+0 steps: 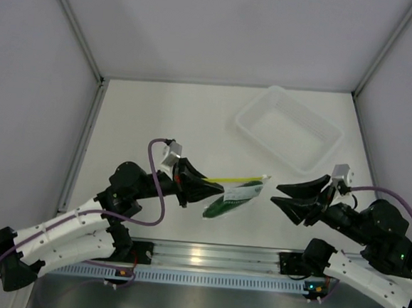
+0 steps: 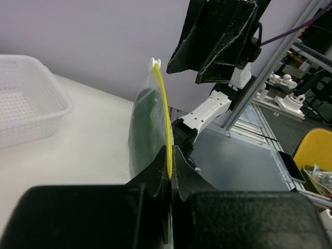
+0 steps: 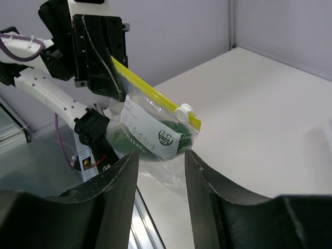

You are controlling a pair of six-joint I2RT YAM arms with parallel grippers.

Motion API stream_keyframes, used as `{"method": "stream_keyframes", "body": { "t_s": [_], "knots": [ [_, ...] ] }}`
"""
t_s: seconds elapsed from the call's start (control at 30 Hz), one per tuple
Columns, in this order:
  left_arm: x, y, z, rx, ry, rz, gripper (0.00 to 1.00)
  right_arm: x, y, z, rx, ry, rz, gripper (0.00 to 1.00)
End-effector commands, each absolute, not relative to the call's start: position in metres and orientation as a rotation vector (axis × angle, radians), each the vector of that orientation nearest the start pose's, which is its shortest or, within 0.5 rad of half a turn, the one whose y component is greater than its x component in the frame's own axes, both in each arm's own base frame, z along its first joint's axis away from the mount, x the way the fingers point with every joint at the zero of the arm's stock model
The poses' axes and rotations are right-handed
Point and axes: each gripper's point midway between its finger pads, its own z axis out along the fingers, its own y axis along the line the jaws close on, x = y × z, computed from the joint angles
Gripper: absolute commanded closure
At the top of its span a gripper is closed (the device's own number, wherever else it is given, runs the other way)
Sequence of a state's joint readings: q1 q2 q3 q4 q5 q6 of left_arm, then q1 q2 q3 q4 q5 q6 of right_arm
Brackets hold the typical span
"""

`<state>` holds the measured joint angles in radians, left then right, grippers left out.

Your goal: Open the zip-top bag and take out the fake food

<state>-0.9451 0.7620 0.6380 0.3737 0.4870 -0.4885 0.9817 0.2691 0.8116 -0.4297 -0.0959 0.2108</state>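
Top external view: left gripper (image 1: pixel 214 188) is clamped tight on one end of the yellow strip (image 1: pixel 236 178) and holds the bag (image 1: pixel 246 191) up off the table (image 1: pixel 158 122), abt mid-width, near the front edge. Strip runs out toward 3 o'clock w/ a white slider (image 1: pixel 265 177) at its far end. Dark green cucumber (image 1: pixel 219 208) sits inside the bag, sagging toward 7 o'clock below the strip. Right gripper (image 1: pixel 276 193) is at 3 o'clock of the bag, v. near, tips aimed at 9 o'clock, jaws partway apart w/ nothing btwn them. Right wrist view: bag's lower corner hangs just past the finger gap; contact can't be told. Clear bin (image 1: pixel 254 103) lies at 1 o'clock of the bag, well apart.
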Motion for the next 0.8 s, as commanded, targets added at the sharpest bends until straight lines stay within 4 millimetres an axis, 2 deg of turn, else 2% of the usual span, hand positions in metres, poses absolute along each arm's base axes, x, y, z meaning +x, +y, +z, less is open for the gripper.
{"method": "stream_keyframes", "body": {
  "t_s": [0.0,0.03,0.27,0.47,0.57,0.7,0.77],
  "knots": [
    [0.081,-0.298,0.374,0.783,1.165,-1.594,1.00,0.087,0.181,0.374,-0.624,1.302,1.071,0.58],
    [0.078,-0.297,0.380,0.781,1.141,-1.615,1.00,0.088,0.181,0.374,-0.632,1.293,1.059,0.58],
    [0.060,-0.296,0.386,0.865,1.095,-1.686,1.00,0.088,0.181,0.377,-0.668,1.211,1.025,0.52],
    [0.048,-0.296,0.386,0.936,1.063,-1.723,1.00,0.071,0.191,0.384,-0.762,1.126,1.090,0.52],
    [0.044,-0.295,0.389,0.948,1.047,-1.734,1.00,0.060,0.195,0.386,-0.827,1.085,1.119,0.56],
    [0.045,-0.296,0.389,0.934,1.050,-1.731,1.00,0.044,0.202,0.385,-0.921,1.063,1.181,0.79],
    [0.047,-0.295,0.391,0.918,1.049,-1.723,1.00,0.042,0.203,0.383,-0.941,1.067,1.188,0.78]
  ]
}}
